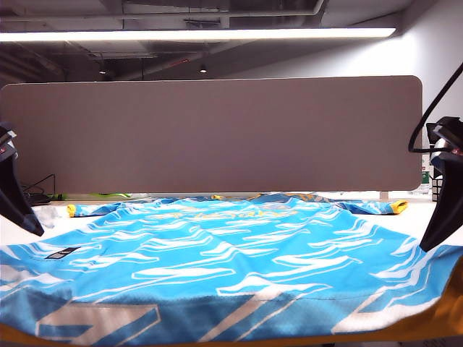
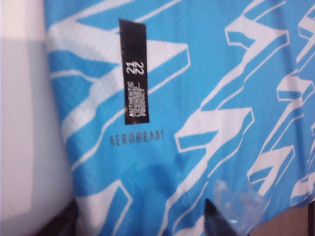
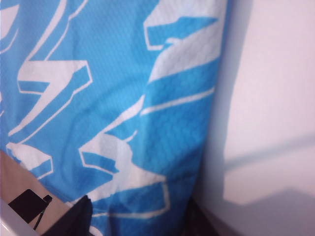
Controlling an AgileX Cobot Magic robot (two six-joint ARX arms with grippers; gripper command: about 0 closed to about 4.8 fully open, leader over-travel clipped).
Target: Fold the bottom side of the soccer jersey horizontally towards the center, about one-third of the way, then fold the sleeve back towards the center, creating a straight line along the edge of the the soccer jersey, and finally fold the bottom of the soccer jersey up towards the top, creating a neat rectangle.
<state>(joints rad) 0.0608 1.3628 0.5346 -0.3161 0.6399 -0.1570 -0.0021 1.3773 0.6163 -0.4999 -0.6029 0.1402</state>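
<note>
The soccer jersey [image 1: 231, 253], sky-blue with white wavy streaks, lies spread flat on the table. The bottom of the soccer jersey [image 1: 217, 322] hangs over the near edge, with a yellow band along it. Both sleeves [image 1: 87, 210] [image 1: 383, 207] lie at the far side. My left gripper [image 1: 22, 210] hovers at the jersey's left side. It is open, its dark fingertips [image 2: 216, 221] straddling cloth [image 2: 162, 162] near a black label [image 2: 133, 69]. At the right side my right gripper [image 1: 441, 224] is open too, its fingertips [image 3: 78, 219] wide apart over the jersey's side edge [image 3: 197, 147].
A grey partition panel [image 1: 217, 130] stands behind the table. Bare white tabletop lies beside the jersey on the left [image 2: 24, 123] and on the right [image 3: 266, 98]. A crumpled clear plastic piece [image 1: 45, 217] lies at the far left. Beyond the table's near edge sits a small black object [image 3: 27, 204].
</note>
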